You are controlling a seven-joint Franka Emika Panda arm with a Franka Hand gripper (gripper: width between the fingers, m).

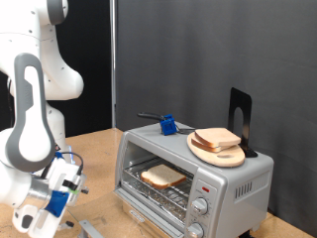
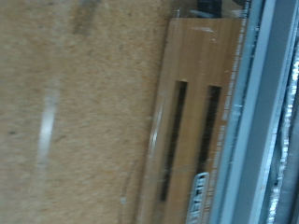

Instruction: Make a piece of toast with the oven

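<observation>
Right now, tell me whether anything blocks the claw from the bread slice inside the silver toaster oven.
Nothing visible does: the pale slice lies on the silver oven's wire rack, its door apparently down, the claw at the exterior view's left.

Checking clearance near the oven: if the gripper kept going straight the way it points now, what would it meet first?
Probably the wooden table, close beside the oven's open door; the gripper points slantwise down toward the oven, though depth is unclear.

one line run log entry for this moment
gripper: low at exterior view's left of oven, holds nothing visible | piece of toast: on rack inside oven | oven door: open | second slice: on round board atop oven
</observation>
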